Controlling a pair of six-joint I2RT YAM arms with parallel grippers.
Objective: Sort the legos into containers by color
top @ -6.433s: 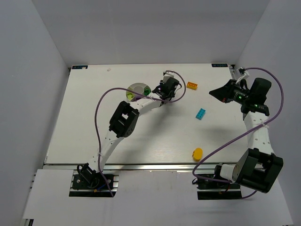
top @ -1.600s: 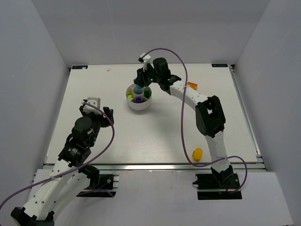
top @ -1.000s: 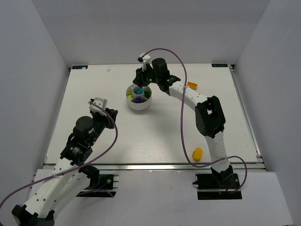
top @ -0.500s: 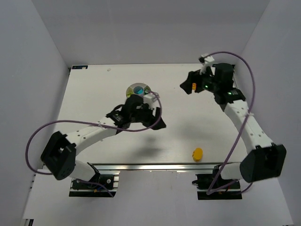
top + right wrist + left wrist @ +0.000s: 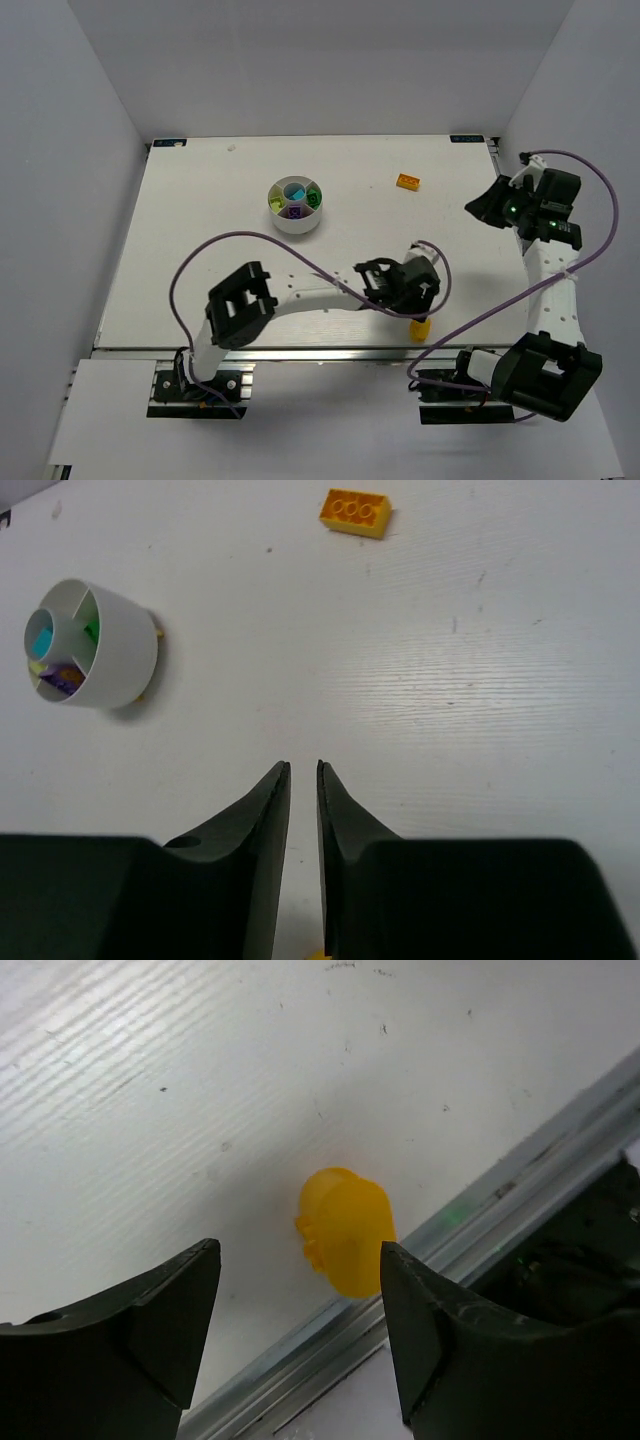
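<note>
Now pickup step: left pincer (image 5: 297,1265) apart astride yellow rounded plastic brick (image 5: 345,1232) at 5 o'clock edge of worktop (image 5: 200,250); right pincer (image 5: 303,780) nearly together, empty. Next, likely: descend, clamp, carry to round white divided dish (image 5: 297,226) at 11 o'clock.

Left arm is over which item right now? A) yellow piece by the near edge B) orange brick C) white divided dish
A: the left gripper has its open jaws framing the yellow piece, while the orange brick lies far off.
</note>
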